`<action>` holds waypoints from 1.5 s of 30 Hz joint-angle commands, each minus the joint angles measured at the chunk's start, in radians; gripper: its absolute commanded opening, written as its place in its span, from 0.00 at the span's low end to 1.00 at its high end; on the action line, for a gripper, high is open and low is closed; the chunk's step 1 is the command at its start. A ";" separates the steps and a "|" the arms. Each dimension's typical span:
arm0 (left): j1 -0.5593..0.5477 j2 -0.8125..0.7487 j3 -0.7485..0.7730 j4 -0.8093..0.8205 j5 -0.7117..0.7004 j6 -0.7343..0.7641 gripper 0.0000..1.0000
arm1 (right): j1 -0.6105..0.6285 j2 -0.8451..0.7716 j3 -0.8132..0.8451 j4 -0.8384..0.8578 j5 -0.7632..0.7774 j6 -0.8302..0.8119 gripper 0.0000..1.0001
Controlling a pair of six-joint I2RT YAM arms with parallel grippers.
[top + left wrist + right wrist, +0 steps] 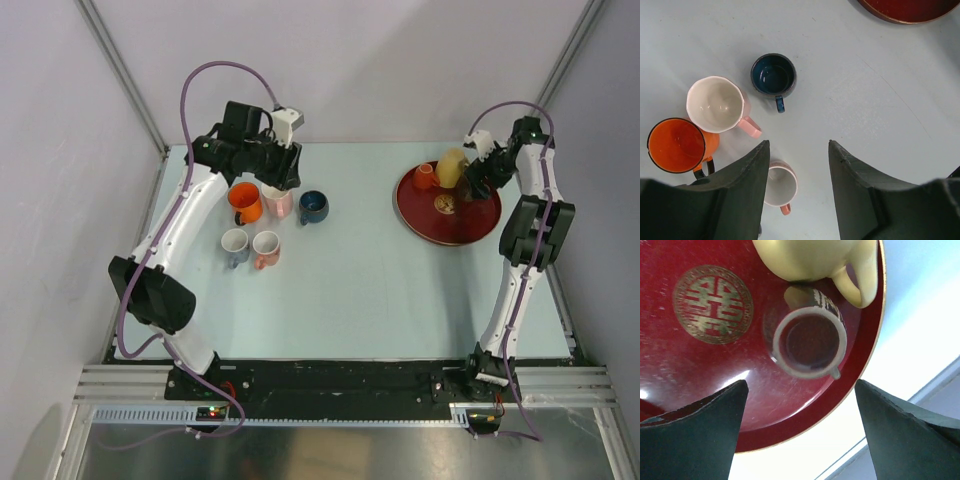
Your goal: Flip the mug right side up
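The right wrist view shows the right claw [800, 385] spread wide and empty above the red tray [690, 370], with the yellow mug [810, 257] at its far rim beside a small cup [810, 342]. The left wrist view shows the left claw [798, 145] parted and empty over upright mugs [715, 104].

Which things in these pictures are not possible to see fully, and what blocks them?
Right wrist view: the yellow mug is cut off by the top edge; its opening does not show.
Left wrist view: the small pink mug is half hidden behind a finger of the left gripper.
Top view: the large pink mug is partly covered by that gripper.
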 commanded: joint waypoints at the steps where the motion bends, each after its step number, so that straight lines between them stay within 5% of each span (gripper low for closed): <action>1: -0.013 -0.001 0.035 -0.002 -0.024 0.033 0.55 | 0.012 0.071 0.088 0.018 0.044 -0.119 0.95; 19: -0.022 0.018 0.042 -0.009 -0.029 0.046 0.55 | 0.049 -0.106 -0.212 -0.087 -0.093 -0.031 0.85; 27: -0.022 0.018 0.038 -0.009 -0.027 0.043 0.55 | 0.014 -0.073 -0.141 -0.040 -0.076 0.095 0.82; 45: -0.030 -0.007 0.021 -0.010 -0.052 0.058 0.55 | 0.021 0.025 -0.104 0.068 -0.037 0.279 0.56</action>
